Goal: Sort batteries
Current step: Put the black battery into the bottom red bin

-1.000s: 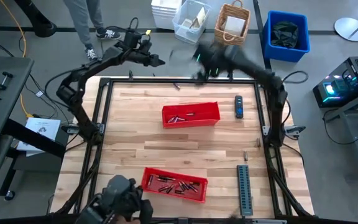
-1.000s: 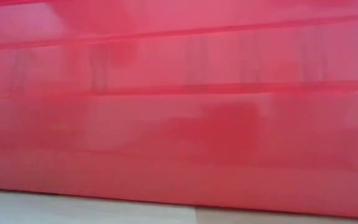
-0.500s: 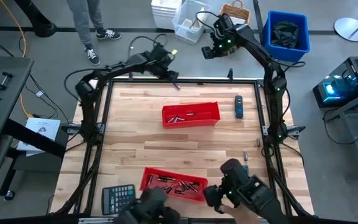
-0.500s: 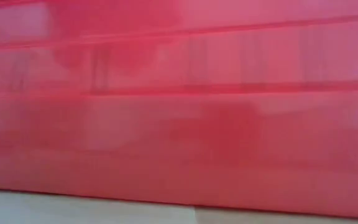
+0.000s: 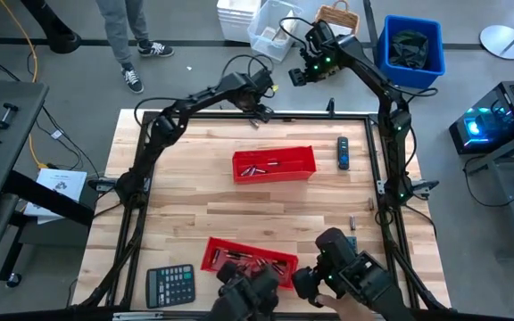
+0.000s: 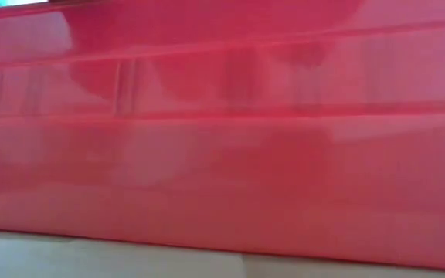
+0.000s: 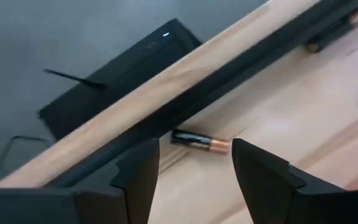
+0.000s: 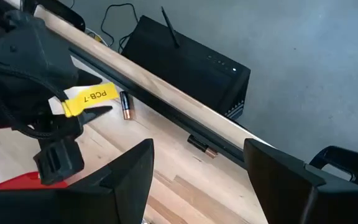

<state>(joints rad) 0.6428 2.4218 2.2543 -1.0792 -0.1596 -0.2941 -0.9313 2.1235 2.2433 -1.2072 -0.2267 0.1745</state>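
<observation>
Two red trays hold several small dark batteries: one at mid-table (image 5: 273, 164), one by the near edge (image 5: 250, 261), whose wall (image 6: 222, 154) fills the low view. A loose battery (image 7: 199, 142) lies on the wood beside the far rail; my left gripper (image 5: 261, 109) hovers over it, open, and it shows between the fingers (image 7: 196, 149) untouched. A second loose battery (image 8: 202, 147) lies along the rail farther right. The right wrist view shows the first battery (image 8: 126, 104) by the left gripper's yellow tag. My right gripper (image 5: 298, 75) is open (image 8: 199, 149), raised beyond the far edge.
A black-and-blue device (image 5: 343, 153) lies right of the far tray. A calculator (image 5: 169, 285) sits at the near left corner. Dark machinery (image 5: 346, 272) covers the near edge and right corner. The black frame rail (image 7: 229, 81) borders the far edge. Bins and baskets (image 5: 409, 49) stand beyond.
My left gripper has swung along the far edge toward the table's right and come down over the loose battery. My right gripper pulled back beyond the far edge, then kept still. Dark machinery at the near edge shifted right, uncovering the calculator and covering the grey strip.
</observation>
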